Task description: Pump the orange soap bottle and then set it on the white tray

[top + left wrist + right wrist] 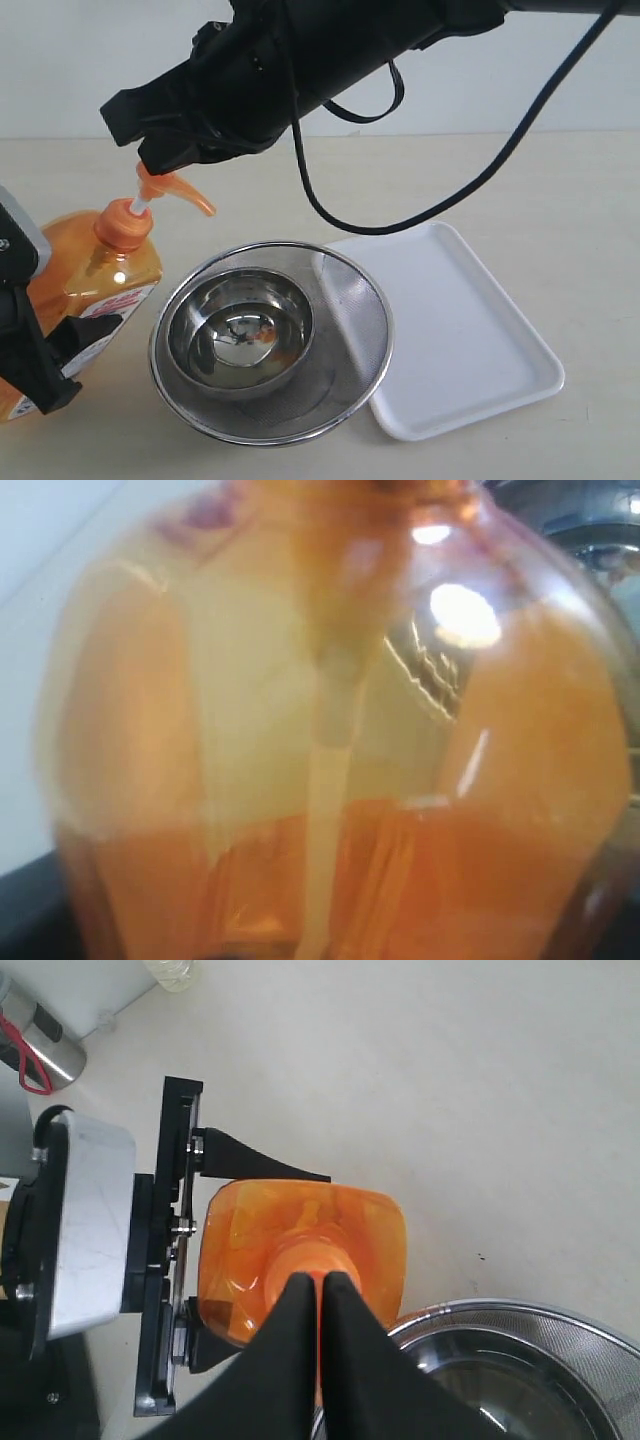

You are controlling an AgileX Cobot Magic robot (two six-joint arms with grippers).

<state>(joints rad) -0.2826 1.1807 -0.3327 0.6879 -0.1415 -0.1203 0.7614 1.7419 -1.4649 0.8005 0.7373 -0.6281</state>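
The orange soap bottle (100, 265) is held tilted above the near left of the table, and its translucent body fills the left wrist view (330, 730). My left gripper (70, 360) grips its lower body; one black finger (255, 1160) lies against the bottle's side (240, 1250). My right gripper (150, 158) reaches across from above, shut, with its tips (318, 1282) right on top of the orange pump nozzle (185, 193). The white stem shows below the nozzle. At the right the white tray (470, 330) lies flat with nothing on it.
A round steel mesh strainer (350, 290) holding a steel bowl (240, 330) sits between bottle and tray, overlapping the tray's left edge; its rim (560, 1330) shows beside the bottle. A black cable (330, 215) hangs from the right arm over the table.
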